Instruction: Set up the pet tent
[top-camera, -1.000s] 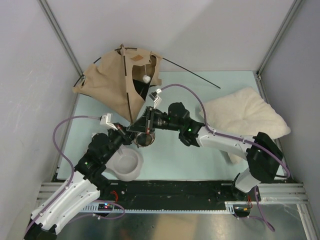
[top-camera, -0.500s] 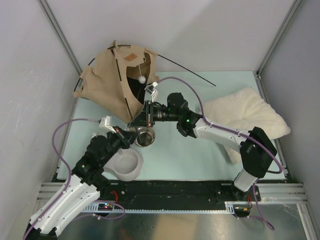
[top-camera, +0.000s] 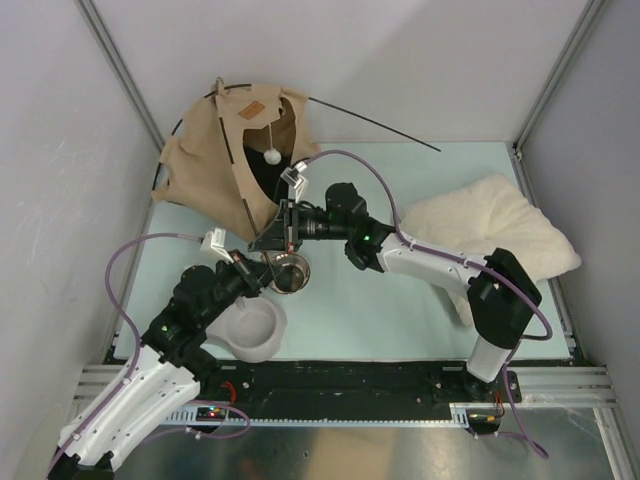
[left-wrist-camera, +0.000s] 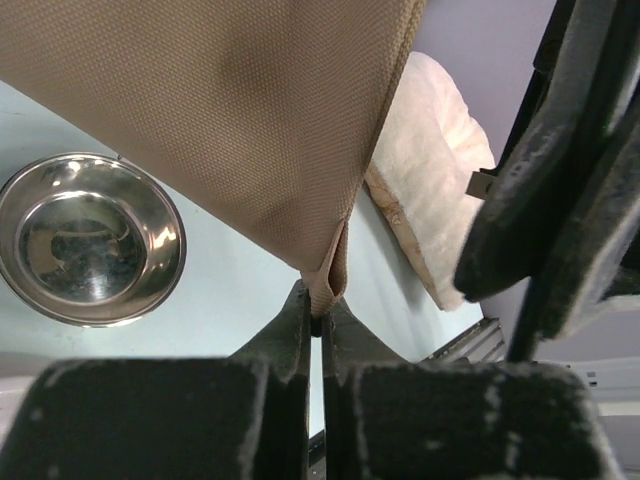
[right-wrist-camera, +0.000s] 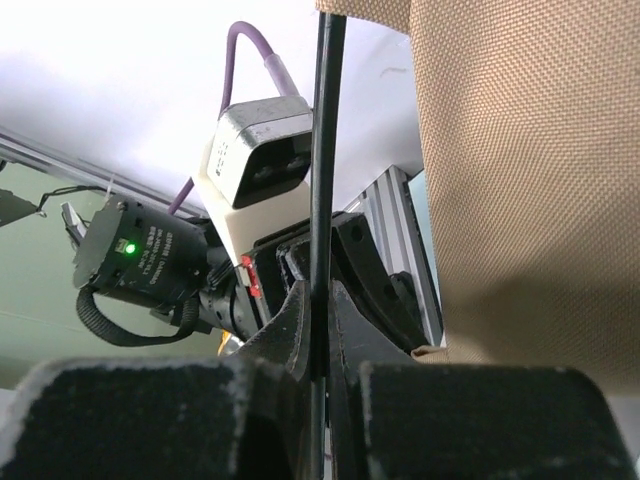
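The tan pet tent (top-camera: 215, 165) stands half raised at the back left, with its brown label patch (top-camera: 253, 112), black-lined doorway and dangling white pompom (top-camera: 272, 156). A thin black pole (top-camera: 375, 123) juts out to the right. My left gripper (left-wrist-camera: 322, 318) is shut on the tent's lower fabric corner (left-wrist-camera: 332, 275); in the top view it sits at the tent's near tip (top-camera: 246, 262). My right gripper (right-wrist-camera: 320, 345) is shut on a black tent pole (right-wrist-camera: 324, 150), beside the tan fabric (right-wrist-camera: 530, 170), at the tent's lower edge (top-camera: 270, 232).
A steel bowl (top-camera: 288, 272) lies just under both grippers and shows in the left wrist view (left-wrist-camera: 88, 240). A grey bowl (top-camera: 250, 329) sits by the left arm. The cream fluffy pillow (top-camera: 490, 232) lies at the right. Walls close in behind the tent.
The tent's top has shifted slightly left. My right gripper moved slightly away with the pole. The left gripper stayed on the fabric corner.
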